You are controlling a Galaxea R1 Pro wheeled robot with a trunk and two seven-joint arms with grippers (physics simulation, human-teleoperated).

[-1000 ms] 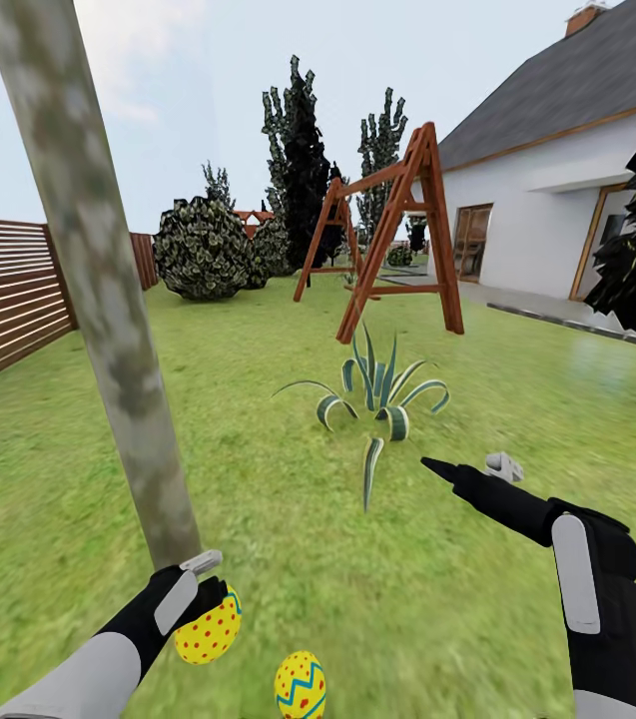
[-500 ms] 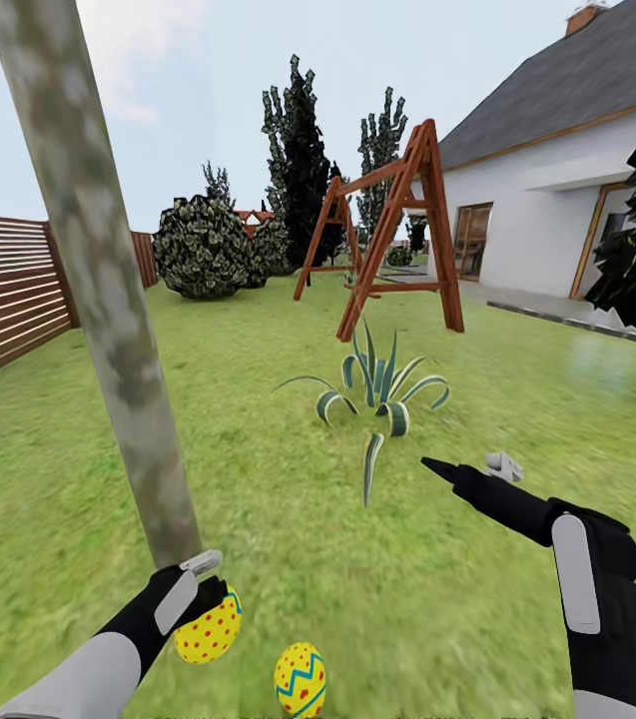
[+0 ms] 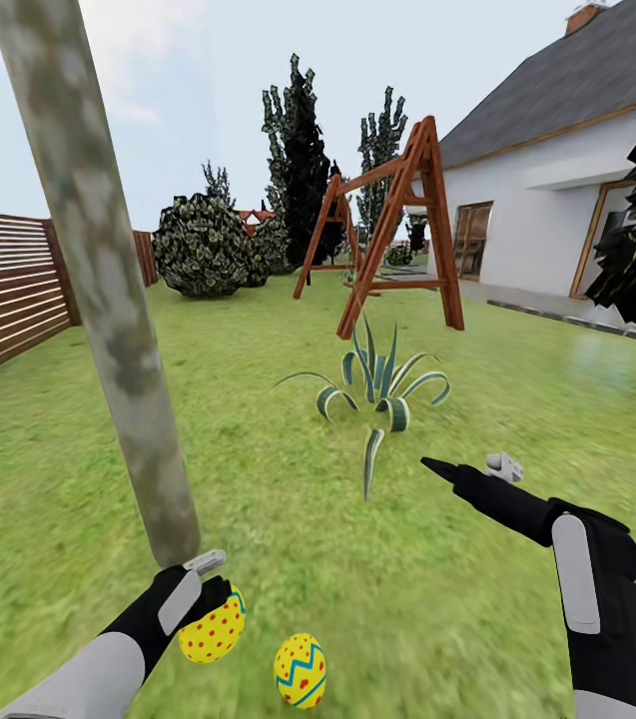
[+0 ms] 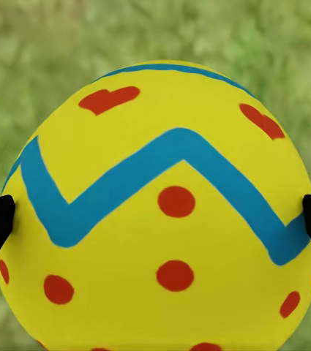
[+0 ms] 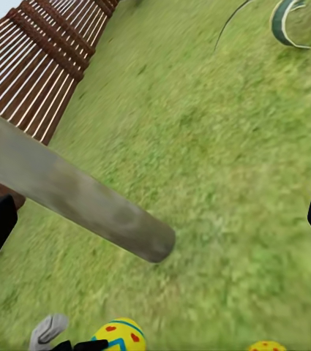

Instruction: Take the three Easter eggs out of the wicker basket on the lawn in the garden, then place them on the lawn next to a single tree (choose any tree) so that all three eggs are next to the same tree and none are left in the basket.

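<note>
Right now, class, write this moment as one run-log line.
left gripper: shut on Easter egg, low by tree | right gripper: open, empty | second egg: on lawn near trunk

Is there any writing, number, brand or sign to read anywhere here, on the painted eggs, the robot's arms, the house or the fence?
None: no words, numbers, brands or signs can be read in any view.
The egg in the left end effector carries only red dots, red hearts, a blue zigzag band and a plain curved blue band.
The egg on the lawn shows the same kind of pattern, no text.
The house, fence and swing frame are bare.
</note>
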